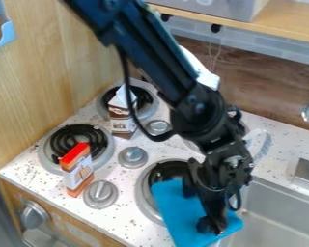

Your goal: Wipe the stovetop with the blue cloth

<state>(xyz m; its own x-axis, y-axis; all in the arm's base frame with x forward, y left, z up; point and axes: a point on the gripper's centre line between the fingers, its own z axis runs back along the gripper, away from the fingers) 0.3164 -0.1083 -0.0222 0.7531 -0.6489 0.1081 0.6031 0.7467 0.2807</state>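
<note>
- The bright blue cloth, the thing being worked on, lies partly over the near edge of the silver-ringed burner and reaches towards the metal sink.
- The black two-finger gripper is down at the cloth, its fingers spread, one towards the burner and one towards the sink. They look released rather than clenched.
- The step in hand seems to be lining up on the cloth; the next move calls for pinching a fold between the fingers without pressing on the burner.
- Beyond the cloth, on the white speckled table, are a silver knob and an upright orange-and-white carton with a red top, beside the left black-coil burner.
- Farther back, a brown-and-white gabled carton stands upright near the rear burner.
</note>
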